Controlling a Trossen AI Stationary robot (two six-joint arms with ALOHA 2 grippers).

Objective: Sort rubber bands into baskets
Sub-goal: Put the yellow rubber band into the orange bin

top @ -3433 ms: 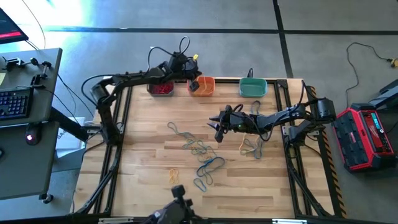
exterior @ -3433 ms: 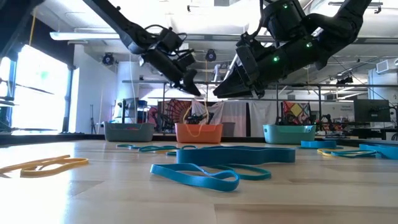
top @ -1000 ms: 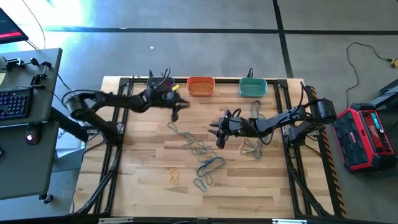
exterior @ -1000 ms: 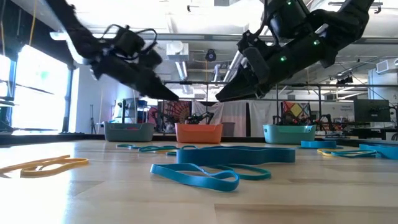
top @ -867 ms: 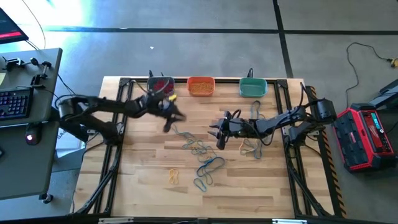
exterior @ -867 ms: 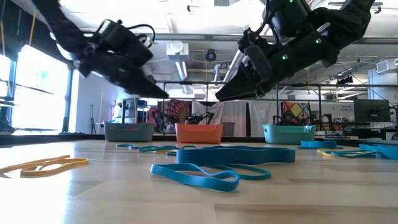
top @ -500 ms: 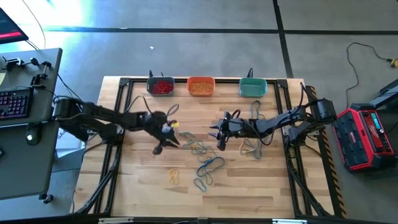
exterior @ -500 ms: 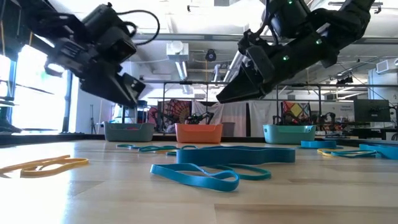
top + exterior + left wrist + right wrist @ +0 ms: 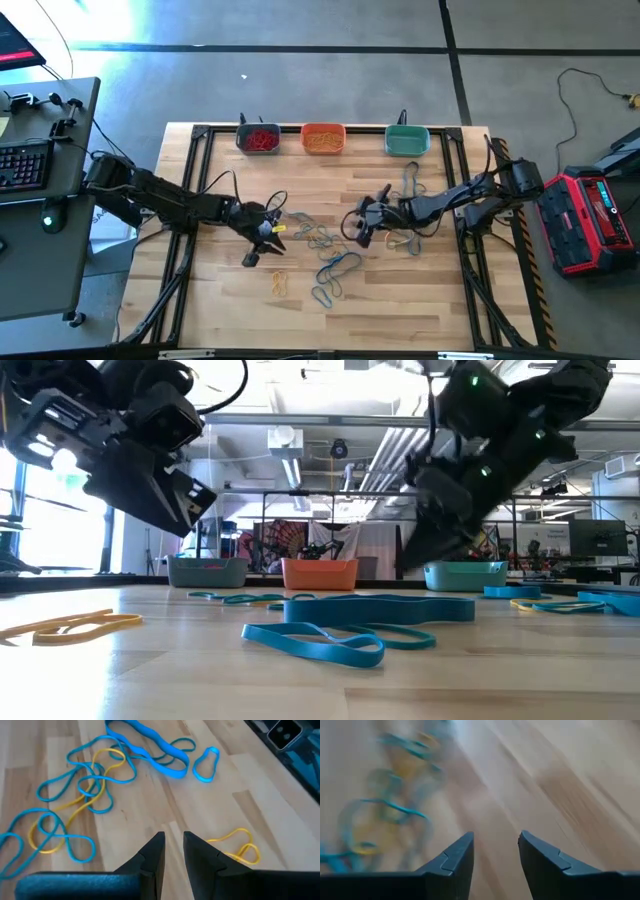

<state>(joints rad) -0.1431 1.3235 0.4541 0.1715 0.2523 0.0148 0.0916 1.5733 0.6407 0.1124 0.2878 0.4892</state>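
Loose rubber bands lie flat on the wooden table: a blue and yellow tangle, blue loops, a yellow one and another tangle. Three baskets stand along the far edge: grey-blue with red bands, orange and teal. My left gripper hovers left of the middle tangle, slightly open and holding nothing; the yellow band lies just beyond it. My right gripper hangs open right of that tangle, slanting down, with the blurred tangle ahead.
Black frame rails run along the table's left and right sides. A wide blue band lies at the near end of the middle tangle. Bare wood spreads across the table's near part and between the baskets and the bands.
My left gripper has swung from beside the baskets at the far edge toward the near edge, and now hangs lower over the table left of the middle tangle. My right gripper has rolled, tipped further down and sunk a little toward the tangle. The bands lie as before.
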